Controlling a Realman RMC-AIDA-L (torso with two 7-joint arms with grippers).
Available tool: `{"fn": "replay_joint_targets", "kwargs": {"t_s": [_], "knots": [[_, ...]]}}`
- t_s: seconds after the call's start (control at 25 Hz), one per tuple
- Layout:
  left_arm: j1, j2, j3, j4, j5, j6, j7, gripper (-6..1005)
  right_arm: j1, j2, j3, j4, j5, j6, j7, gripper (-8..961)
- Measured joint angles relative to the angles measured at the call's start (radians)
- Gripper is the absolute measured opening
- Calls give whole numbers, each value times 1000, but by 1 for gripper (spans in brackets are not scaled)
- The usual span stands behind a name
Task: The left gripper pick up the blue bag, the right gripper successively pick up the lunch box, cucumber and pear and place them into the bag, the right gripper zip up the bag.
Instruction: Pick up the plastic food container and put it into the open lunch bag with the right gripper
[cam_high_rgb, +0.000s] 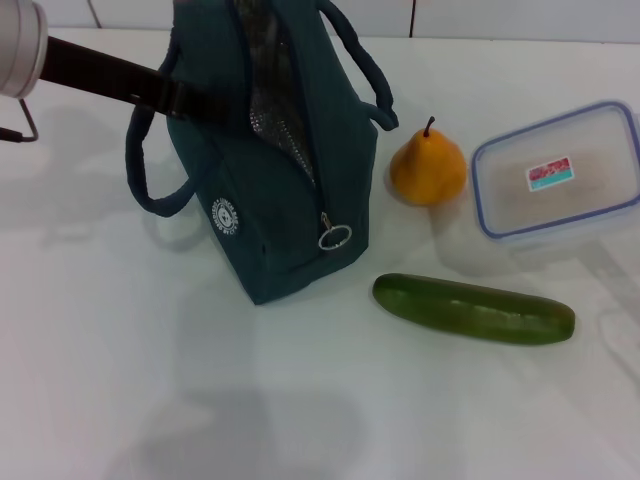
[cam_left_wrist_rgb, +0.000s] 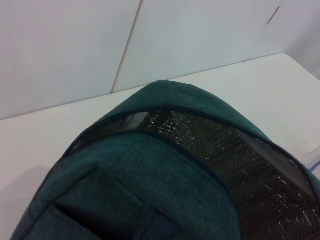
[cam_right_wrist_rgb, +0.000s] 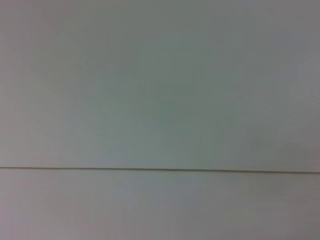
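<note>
The blue bag (cam_high_rgb: 270, 170) stands upright on the white table (cam_high_rgb: 150, 380), left of centre. Its top is unzipped, showing silver lining, and the ring pull (cam_high_rgb: 335, 237) hangs at the front. My left gripper (cam_high_rgb: 172, 98) reaches in from the upper left and rests against the bag's upper left side, by a handle. The left wrist view shows the bag's open top (cam_left_wrist_rgb: 200, 165) from very close. The pear (cam_high_rgb: 428, 168) stands just right of the bag. The lunch box (cam_high_rgb: 558, 172) lies at the far right, lid on. The cucumber (cam_high_rgb: 473, 308) lies in front of both. My right gripper is out of view.
A white tiled wall (cam_left_wrist_rgb: 100, 45) rises behind the table. The right wrist view shows only a plain pale surface with one thin seam line (cam_right_wrist_rgb: 160, 169). A thin dark wire loop (cam_high_rgb: 22, 128) shows at the left edge under my left arm.
</note>
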Motion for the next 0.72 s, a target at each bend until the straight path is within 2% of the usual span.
{"fn": "replay_joint_targets", "kwargs": {"t_s": [0.72], "knots": [[-2, -5, 0, 0, 4, 0, 6, 41, -8, 0, 0, 13, 0, 5, 14, 94]]}}
